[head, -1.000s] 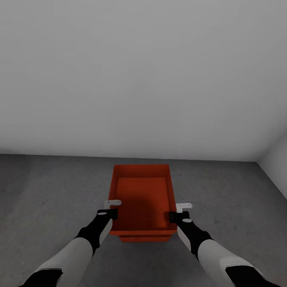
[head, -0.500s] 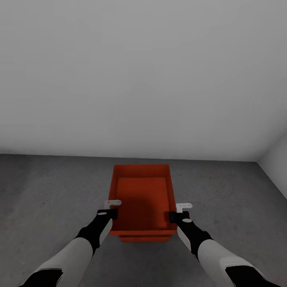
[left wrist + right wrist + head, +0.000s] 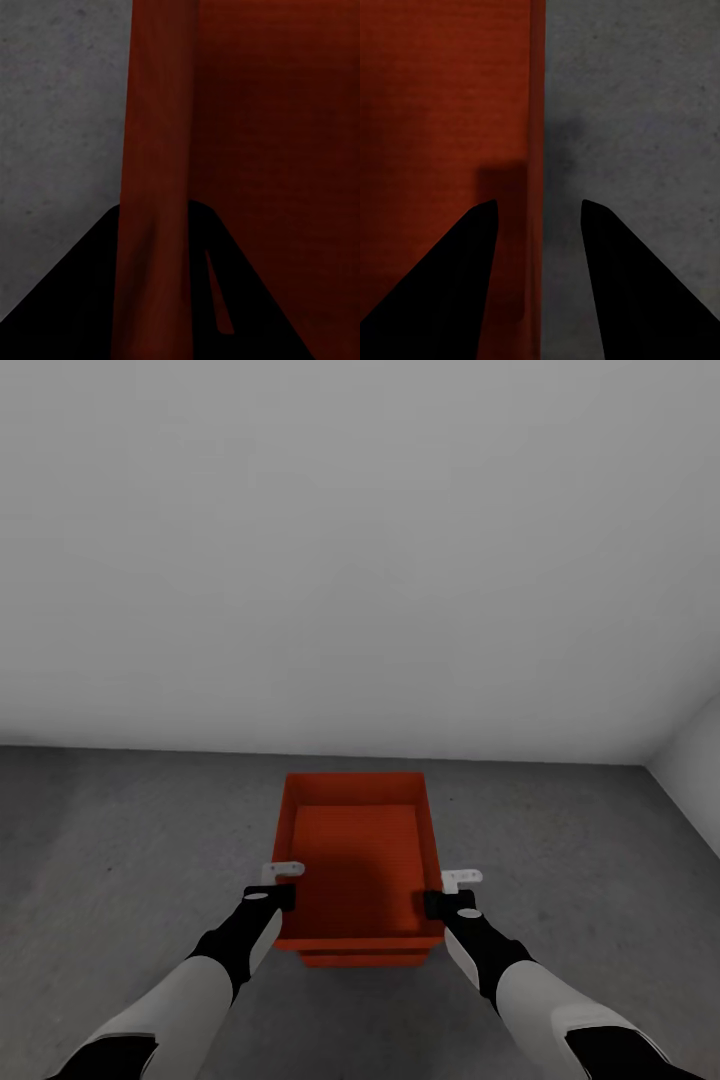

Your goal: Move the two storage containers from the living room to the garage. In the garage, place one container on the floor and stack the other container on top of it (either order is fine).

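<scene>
An orange-red storage container (image 3: 355,850) is held just above a second one, whose rim (image 3: 365,959) peeks out below its near edge, on the garage's dark grey concrete floor (image 3: 130,840). My left gripper (image 3: 281,884) is at the top container's left wall. In the left wrist view that wall (image 3: 157,135) runs between the fingers, and the left gripper (image 3: 156,214) is shut on it. My right gripper (image 3: 452,890) is at the right wall. In the right wrist view the right gripper (image 3: 538,204) stands open, straddling the thin wall (image 3: 536,90) with room on both sides.
A plain white-grey wall (image 3: 360,560) rises behind the containers. Another wall (image 3: 695,770) meets it at the far right corner. Bare concrete lies to the left and right of the containers.
</scene>
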Tool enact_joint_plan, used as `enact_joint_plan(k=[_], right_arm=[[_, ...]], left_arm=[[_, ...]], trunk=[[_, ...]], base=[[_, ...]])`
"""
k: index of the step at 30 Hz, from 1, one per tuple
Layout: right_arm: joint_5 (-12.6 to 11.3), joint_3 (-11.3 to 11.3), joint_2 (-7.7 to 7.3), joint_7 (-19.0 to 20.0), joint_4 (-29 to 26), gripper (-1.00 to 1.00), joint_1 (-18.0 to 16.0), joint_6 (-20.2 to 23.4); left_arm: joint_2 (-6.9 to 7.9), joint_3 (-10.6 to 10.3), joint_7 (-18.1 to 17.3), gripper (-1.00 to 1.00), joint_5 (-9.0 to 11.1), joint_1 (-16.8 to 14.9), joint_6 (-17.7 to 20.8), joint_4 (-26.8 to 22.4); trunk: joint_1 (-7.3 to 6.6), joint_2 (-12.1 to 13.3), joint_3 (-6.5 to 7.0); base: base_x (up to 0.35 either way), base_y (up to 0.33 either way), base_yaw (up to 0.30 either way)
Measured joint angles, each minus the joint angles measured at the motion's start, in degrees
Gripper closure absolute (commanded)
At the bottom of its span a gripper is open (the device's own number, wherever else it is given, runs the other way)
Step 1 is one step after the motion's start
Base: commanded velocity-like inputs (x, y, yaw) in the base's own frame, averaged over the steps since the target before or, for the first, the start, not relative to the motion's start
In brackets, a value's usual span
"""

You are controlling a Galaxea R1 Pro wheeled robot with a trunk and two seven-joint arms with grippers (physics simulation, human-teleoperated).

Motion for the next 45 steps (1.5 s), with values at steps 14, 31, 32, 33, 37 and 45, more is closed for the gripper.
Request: enact_joint_plan(k=[14,31,32,33,37,45], right_arm=[[0.01,-0.10,0.04,-0.02,0.01,1.00,0.02,0.00],[-0.01,-0.09,0.03,-0.01,0.01,1.00,0.03,0.00],[0.01,-0.10,0.04,-0.02,0.01,1.00,0.03,0.00],[0.02,-0.12,0.05,-0.03,0.01,1.00,0.03,0.00],[0.00,-0.07,0.06,-0.06,0.02,1.00,0.00,0.00],[0.02,-0.08,0.04,0.00,0.01,1.00,-0.01,0.00]], left_arm=[[0.03,-0.05,-0.01,1.00,-0.01,0.00,0.17,-0.12],[-0.01,-0.07,0.05,1.00,-0.01,0.01,0.19,-0.12],[0.01,-0.06,0.02,1.00,-0.01,0.01,0.18,-0.13],[0.01,-0.06,0.01,1.00,-0.01,0.01,0.19,-0.13],[0.04,-0.03,-0.04,1.00,-0.02,0.00,0.16,-0.13],[0.02,-0.03,-0.01,1.00,-0.02,0.00,0.14,-0.12]], trunk=[[3.08,-5.62,-2.51],[6.81,-12.44,-5.57],[7.03,-12.84,-5.75],[7.25,-13.24,-5.93],[8.13,-14.84,-6.65],[9.89,-18.05,-8.08]], base=[[0.000,0.000,0.000],[0.000,0.000,0.000],[0.000,0.000,0.000],[0.000,0.000,0.000],[0.000,0.000,0.000],[0.000,0.000,0.000]])
